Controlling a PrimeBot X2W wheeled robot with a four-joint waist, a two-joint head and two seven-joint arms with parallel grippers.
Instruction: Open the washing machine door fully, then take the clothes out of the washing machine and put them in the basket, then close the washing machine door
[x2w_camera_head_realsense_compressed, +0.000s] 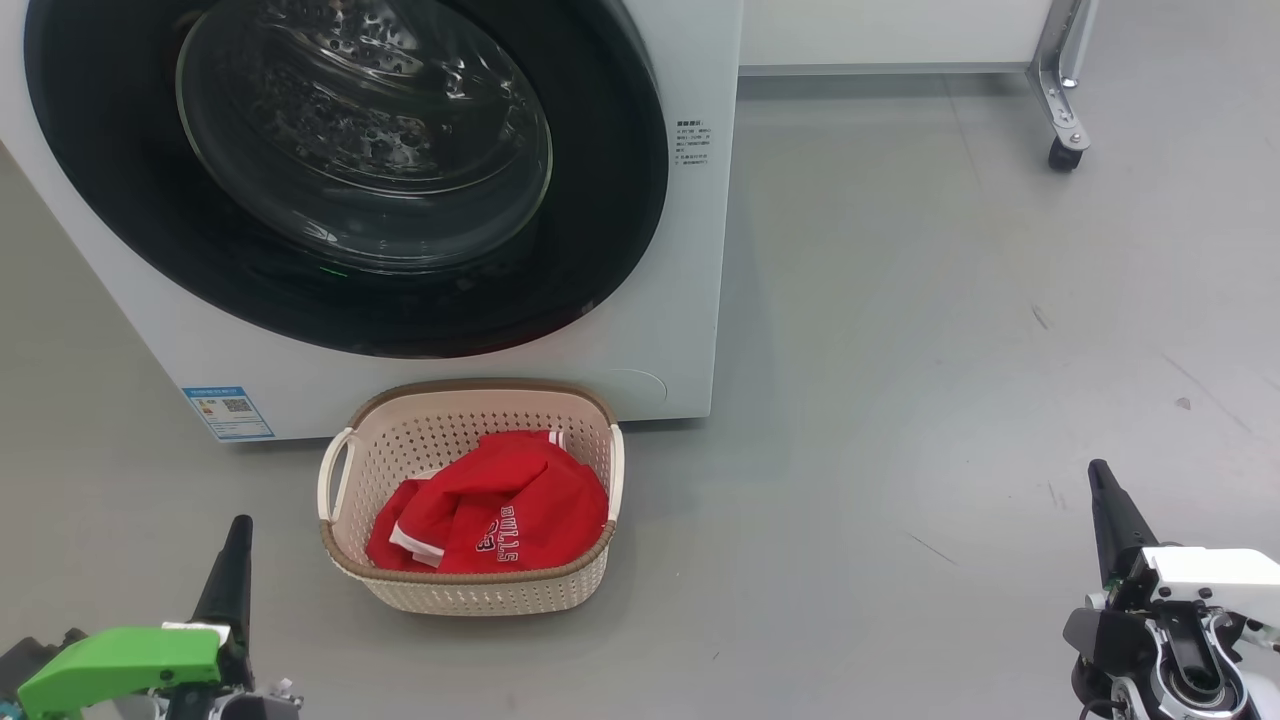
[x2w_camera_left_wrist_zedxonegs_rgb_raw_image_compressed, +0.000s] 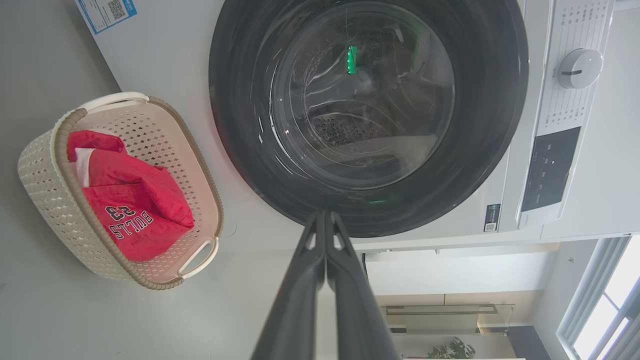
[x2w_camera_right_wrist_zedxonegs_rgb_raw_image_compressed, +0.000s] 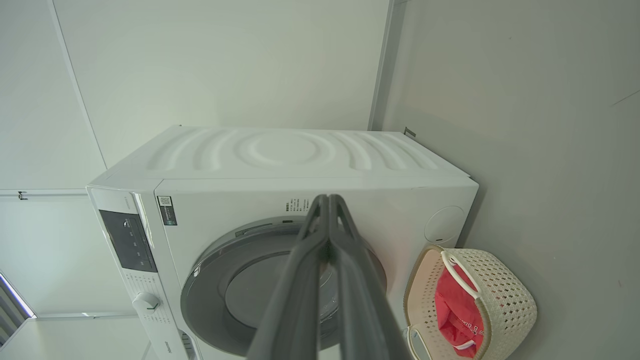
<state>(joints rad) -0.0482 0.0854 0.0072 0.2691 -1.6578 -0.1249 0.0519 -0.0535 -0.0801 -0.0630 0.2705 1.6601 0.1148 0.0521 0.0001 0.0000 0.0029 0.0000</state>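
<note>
The white washing machine (x2w_camera_head_realsense_compressed: 690, 300) stands ahead with its door (x2w_camera_head_realsense_compressed: 600, 250) flush against the front, black rim around the clear glass bowl. Through the glass I see the steel drum. On the floor against the machine's front sits the cream basket (x2w_camera_head_realsense_compressed: 470, 388), and the red clothes (x2w_camera_head_realsense_compressed: 500, 505) lie inside it, with "BULLS" lettering showing. My left gripper (x2w_camera_head_realsense_compressed: 240, 525) is shut and empty, low and left of the basket. Far to the basket's right, my right gripper (x2w_camera_head_realsense_compressed: 1098, 470) is likewise shut and empty. The left wrist view looks past its shut fingertips (x2w_camera_left_wrist_zedxonegs_rgb_raw_image_compressed: 325, 216) at the door (x2w_camera_left_wrist_zedxonegs_rgb_raw_image_compressed: 367, 110) and basket (x2w_camera_left_wrist_zedxonegs_rgb_raw_image_compressed: 50, 190).
A metal frame leg on a black caster (x2w_camera_head_realsense_compressed: 1062, 150) stands at the far right by the wall. The machine's control panel and dial (x2w_camera_left_wrist_zedxonegs_rgb_raw_image_compressed: 580, 67) run along its top. Open grey floor (x2w_camera_head_realsense_compressed: 950, 400) spreads right of the basket.
</note>
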